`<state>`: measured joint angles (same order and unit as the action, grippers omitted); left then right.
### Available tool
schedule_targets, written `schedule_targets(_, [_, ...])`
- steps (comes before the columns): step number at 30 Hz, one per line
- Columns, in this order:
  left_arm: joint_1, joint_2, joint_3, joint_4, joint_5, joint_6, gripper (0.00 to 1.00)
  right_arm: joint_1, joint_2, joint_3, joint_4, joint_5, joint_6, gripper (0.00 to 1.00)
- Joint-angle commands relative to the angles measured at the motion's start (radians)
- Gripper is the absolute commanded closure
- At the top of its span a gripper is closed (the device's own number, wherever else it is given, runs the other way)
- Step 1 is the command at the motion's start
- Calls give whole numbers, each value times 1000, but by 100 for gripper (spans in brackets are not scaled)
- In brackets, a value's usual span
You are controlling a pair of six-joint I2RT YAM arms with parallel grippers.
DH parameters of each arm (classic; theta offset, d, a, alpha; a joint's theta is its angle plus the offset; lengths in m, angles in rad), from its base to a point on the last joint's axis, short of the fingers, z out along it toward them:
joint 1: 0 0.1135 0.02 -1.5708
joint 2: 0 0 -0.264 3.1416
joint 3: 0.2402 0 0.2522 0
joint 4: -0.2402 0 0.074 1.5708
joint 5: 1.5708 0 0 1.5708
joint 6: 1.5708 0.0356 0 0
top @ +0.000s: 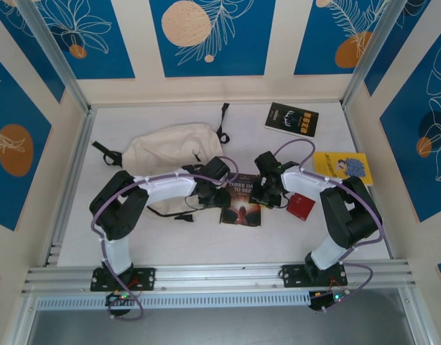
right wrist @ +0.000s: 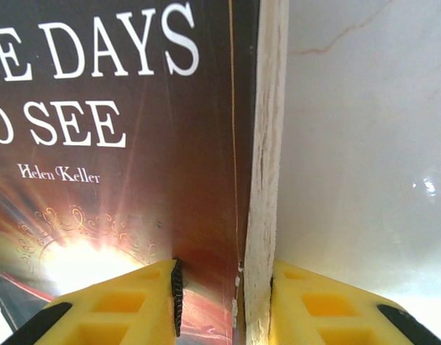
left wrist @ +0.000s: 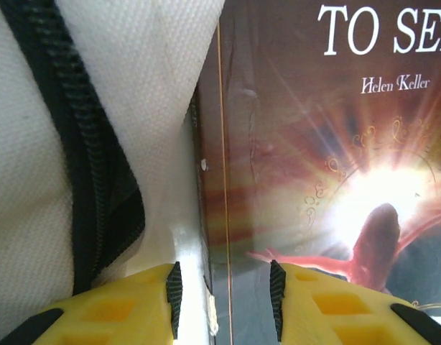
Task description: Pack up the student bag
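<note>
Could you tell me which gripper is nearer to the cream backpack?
Left. The left gripper straddles the spine edge of the book, right beside the backpack; the right gripper straddles its opposite page edge, the book lying between it and the backpack.

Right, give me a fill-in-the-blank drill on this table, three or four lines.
1. The middle book names its author as Helen ____.
2. The rightmost book has a ____ cover.
3. The left gripper hangs over the middle book's edge, next to the cream ____.
4. The small box beside the right gripper is ____.
Missing words: Keller; yellow; bag; red.
</note>
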<state>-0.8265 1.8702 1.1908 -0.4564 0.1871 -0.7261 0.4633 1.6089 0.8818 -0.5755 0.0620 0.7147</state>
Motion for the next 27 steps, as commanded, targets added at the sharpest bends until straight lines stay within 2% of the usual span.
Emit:
schedule_targets(1, [-14, 43, 36, -4, 0, 20, 62, -4, 8, -40, -42, -5, 27, 66])
schedule_targets(7, [-22, 88, 52, -25, -9, 37, 70, 9, -9, -24, -32, -70, 23, 70])
schedule_targets(12, [-26, 125, 67, -64, -46, 54, 74, 28, -52, 16, -72, -66, 21, 75])
schedule_targets(15, [-28, 144, 66, -68, -48, 60, 75, 35, -77, 29, -85, -62, 24, 83])
schedule_targets(16, [-29, 145, 63, -68, -48, 59, 75, 33, -86, 29, -87, -62, 26, 89])
schedule_targets(19, [-25, 93, 50, -67, -33, 58, 75, 31, -125, 14, -79, -42, 41, 95])
schedule_targets(21, [-18, 21, 47, -64, -19, 60, 72, 23, -157, 3, -81, -30, 46, 97])
schedule_targets(27, [25, -146, 99, -111, 5, 107, 47, -27, -285, -35, -49, -69, -14, 100])
